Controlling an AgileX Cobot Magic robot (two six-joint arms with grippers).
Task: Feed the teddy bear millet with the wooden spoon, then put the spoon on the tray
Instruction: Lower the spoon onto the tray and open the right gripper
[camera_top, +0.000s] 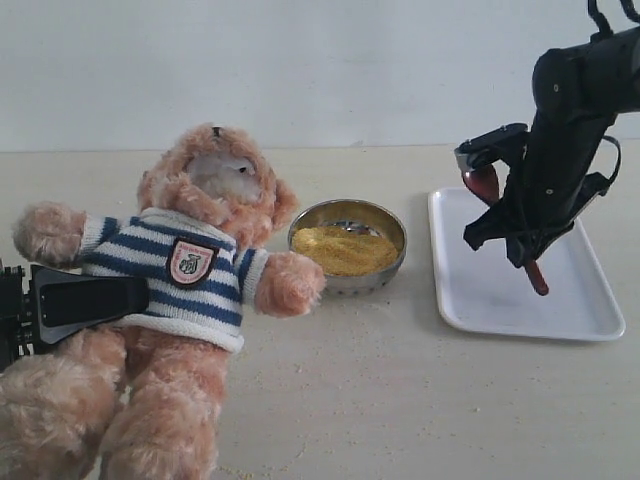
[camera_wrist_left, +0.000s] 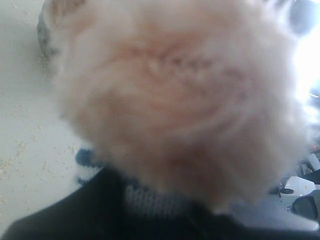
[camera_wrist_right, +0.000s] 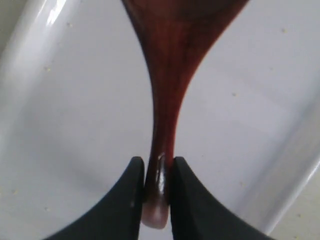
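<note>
teddy bear (camera_wrist_left: 180, 100) fur half hides left end effector (camera_top: 130, 296); wooden spoon (camera_wrist_right: 167, 90) cropped.

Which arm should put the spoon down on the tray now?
The right one. The right gripper pinches the wooden spoon over the tray, while the left gripper holds the teddy bear far away.

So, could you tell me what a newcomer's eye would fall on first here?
The fluffy light-brown teddy bear in a striped shirt dominates the left of the exterior view. On the right, the black right hand pinches a dark reddish-brown wooden spoon over the white plastic tray, and a shiny round steel bowl of yellow millet sits between them.
</note>
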